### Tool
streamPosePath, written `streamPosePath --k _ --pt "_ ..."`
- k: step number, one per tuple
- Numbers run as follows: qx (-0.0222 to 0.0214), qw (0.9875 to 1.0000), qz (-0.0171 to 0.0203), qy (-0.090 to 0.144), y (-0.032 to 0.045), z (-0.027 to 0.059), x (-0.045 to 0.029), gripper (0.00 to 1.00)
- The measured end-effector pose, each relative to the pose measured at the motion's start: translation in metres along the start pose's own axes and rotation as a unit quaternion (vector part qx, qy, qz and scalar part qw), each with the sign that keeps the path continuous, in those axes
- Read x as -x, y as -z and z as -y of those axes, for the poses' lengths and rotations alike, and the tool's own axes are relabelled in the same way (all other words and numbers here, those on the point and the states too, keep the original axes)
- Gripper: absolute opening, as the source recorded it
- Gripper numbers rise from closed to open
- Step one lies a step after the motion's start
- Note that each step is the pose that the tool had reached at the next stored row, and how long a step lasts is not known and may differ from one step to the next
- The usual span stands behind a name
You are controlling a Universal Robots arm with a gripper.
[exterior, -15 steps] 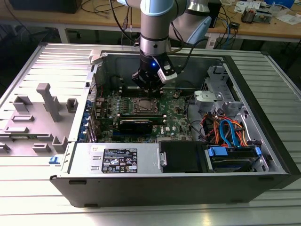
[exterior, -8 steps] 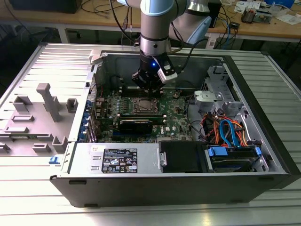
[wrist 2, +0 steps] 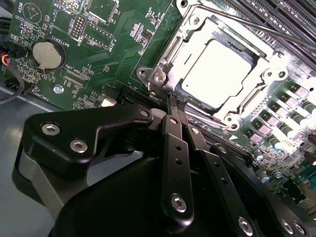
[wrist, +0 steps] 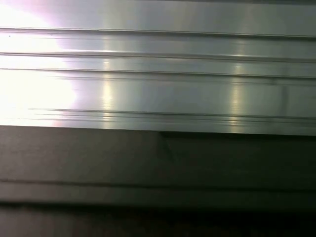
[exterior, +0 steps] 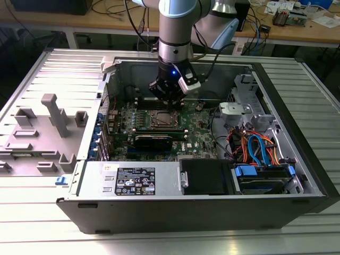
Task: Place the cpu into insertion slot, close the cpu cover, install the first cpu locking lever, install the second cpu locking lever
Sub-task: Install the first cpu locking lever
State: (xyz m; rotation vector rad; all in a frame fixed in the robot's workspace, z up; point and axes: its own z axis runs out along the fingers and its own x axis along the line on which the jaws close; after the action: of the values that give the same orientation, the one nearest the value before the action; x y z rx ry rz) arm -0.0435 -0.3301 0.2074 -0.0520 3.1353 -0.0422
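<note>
Now the cpu (wrist 2: 217,74) is sitting in the insertion slot (wrist 2: 163,64) under the cpu cover (wrist 2: 264,74). Just beside it, the gripper (wrist 2: 174,106) is pinching its fingers together, holding nothing. Long memory slots (wrist 2: 281,19) are lying behind the slot.

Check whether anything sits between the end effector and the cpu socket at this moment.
Nothing visible does. In the second wrist view the end effector, fingers together, sits right at the edge of the cpu cover, which lies closed over the cpu. Green board crowded with parts lies alongside.
</note>
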Motion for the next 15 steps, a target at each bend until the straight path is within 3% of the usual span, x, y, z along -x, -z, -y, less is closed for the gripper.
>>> streamPosePath --k 15 --pt "-0.0006 1.0 -0.0001 0.0 -0.0039 0.002 0.001 0.11"
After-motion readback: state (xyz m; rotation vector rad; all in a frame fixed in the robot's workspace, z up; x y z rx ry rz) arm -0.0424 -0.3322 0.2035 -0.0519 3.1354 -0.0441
